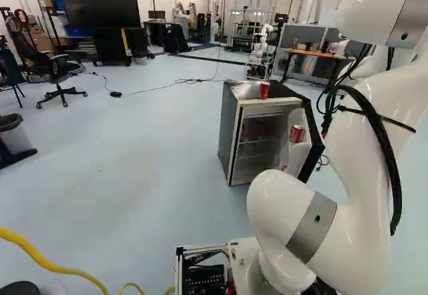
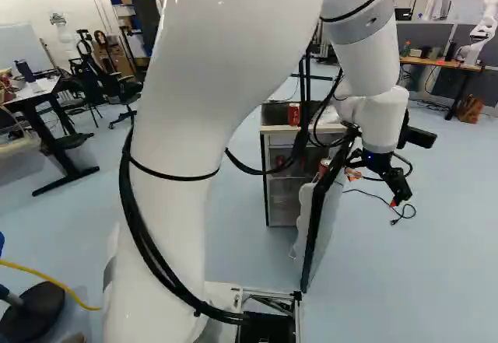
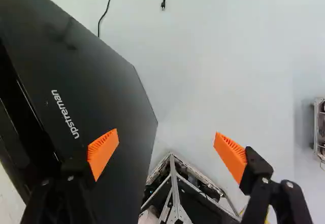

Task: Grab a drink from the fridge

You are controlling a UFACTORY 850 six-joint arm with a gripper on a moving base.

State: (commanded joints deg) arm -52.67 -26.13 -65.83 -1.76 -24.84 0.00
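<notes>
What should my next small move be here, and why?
I'd probably ease the open jaws sideways, away from the fridge door, to start round to its inner side. The door already stands open, but the jaws are at its dark outer face, while the red can sits on the inner side.

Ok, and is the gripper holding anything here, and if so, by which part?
Nothing is held: the gripper is open, its orange pads wide apart with nothing gripped between them.
</notes>
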